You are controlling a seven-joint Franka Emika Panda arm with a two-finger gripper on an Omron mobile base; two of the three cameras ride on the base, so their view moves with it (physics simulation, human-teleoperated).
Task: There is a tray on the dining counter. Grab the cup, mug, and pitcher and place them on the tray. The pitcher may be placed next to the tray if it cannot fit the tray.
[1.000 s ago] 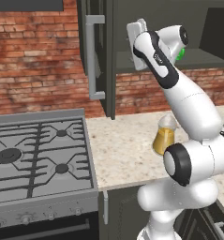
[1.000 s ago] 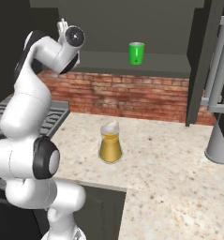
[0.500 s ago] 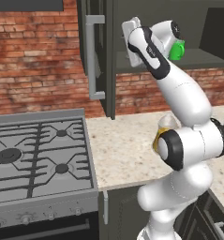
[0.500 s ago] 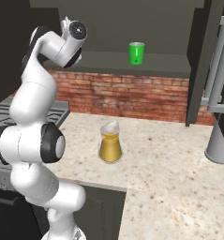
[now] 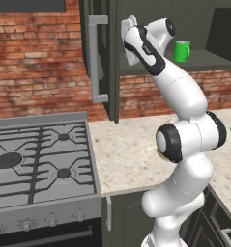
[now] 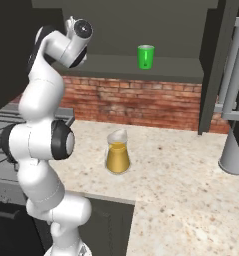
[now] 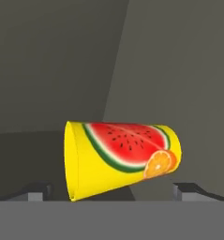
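2 dark fingertips (image 7: 38, 191) stand wide apart at the near edge of the hand view, so the gripper (image 7: 115, 191) is open, with the cup (image 7: 123, 158) between them and just beyond. In that view the cup, yellow with a watermelon and orange print, reads as lying sideways, though the camera may be rolled; I cannot tell whether it stands or lies on the shelf. To grasp it well, I judge the hand should turn and advance until the tips flank the cup's middle, then close gently across its width. Below on the counter (image 6: 191, 190) stands the pitcher (image 6: 117, 152), near the arm. Farther back and higher, the mug (image 6: 145, 56) sits upright on the cabinet shelf (image 6: 156, 67), well right of the hand.
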